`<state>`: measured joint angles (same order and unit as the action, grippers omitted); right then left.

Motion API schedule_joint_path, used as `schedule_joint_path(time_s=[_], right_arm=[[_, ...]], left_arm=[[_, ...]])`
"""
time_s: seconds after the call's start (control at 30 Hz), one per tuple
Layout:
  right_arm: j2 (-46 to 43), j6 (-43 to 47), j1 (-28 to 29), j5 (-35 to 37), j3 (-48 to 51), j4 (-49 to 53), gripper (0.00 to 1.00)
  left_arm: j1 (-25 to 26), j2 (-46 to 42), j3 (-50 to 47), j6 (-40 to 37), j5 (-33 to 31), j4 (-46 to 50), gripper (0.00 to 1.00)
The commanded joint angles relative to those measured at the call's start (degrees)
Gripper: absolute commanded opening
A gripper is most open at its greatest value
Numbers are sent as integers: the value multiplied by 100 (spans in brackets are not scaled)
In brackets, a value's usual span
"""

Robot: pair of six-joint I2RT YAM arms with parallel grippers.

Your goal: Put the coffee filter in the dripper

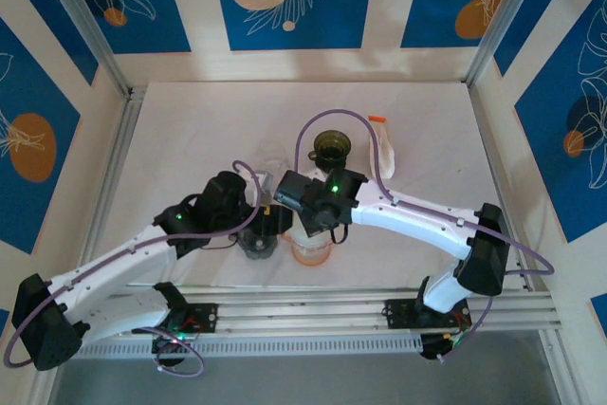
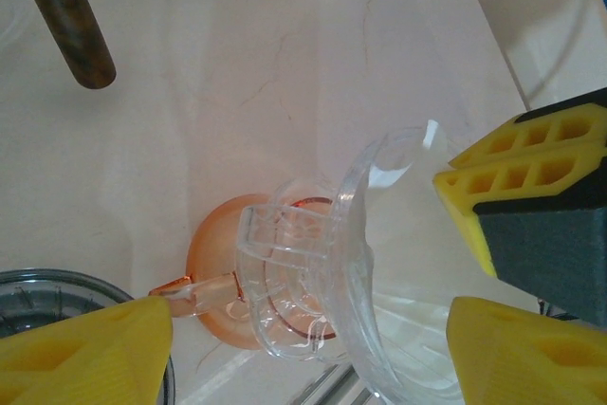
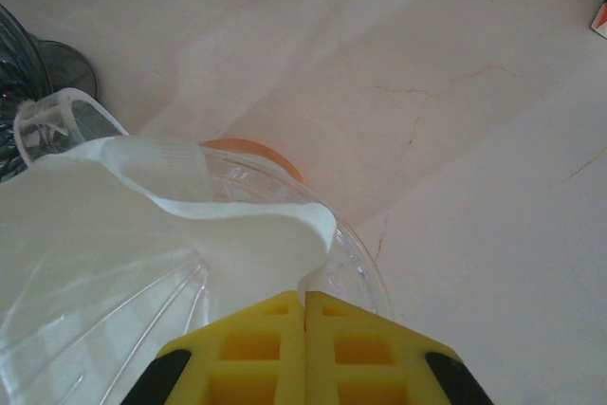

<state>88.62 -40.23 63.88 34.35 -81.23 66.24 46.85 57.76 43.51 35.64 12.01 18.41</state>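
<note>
While right end effector (image 3: 304, 294) pinches papery coffee filter (image 3: 123, 225), left end effector (image 2: 308, 334) wide, ribbed clear dripper (image 2: 353, 234)

From above, my right arm (image 1: 408, 215) hides most of the dripper (image 1: 310, 249). My left wrist view crops a grey ribbed vessel (image 2: 47, 296) at 8 o'clock, my right the filter (image 3: 85, 234) at 9.

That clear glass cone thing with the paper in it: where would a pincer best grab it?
Likely by the looped handle, jutting from the dripper's side. Come from that side, a finger on each face of the loop. The cone flares wide, and the paper filter lines it, so a rim pinch could crumple that.
</note>
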Motion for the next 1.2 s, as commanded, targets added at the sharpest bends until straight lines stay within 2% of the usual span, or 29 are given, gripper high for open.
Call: schedule_joint_path(time_s=[0.0,0.2,0.3,0.5,0.63,0.8,0.93,1.17], right_arm=[[47,-143,-29,84,63,-23,0],[18,-173,-26,67,34,-25,2],[-150,-213,-1,166,27,-54,9],[-624,-279,60,413,-2,-93,47],[-777,-257,-9,374,90,-142,60],[-544,-6,-360,-618,322,-370,65],[-341,46,-425,-840,469,-493,69],[-75,75,-577,-1071,622,-650,70]], left_arm=[[112,-65,-122,-65,117,-6,73],[175,-48,-236,-31,91,-27,67],[185,-50,-246,-13,102,-31,66],[183,-32,-233,-5,88,-53,66],[184,-19,-229,14,100,-76,66],[182,-8,-213,13,90,-81,67],[192,4,-211,30,99,-80,67],[193,-14,-229,40,91,-75,68]])
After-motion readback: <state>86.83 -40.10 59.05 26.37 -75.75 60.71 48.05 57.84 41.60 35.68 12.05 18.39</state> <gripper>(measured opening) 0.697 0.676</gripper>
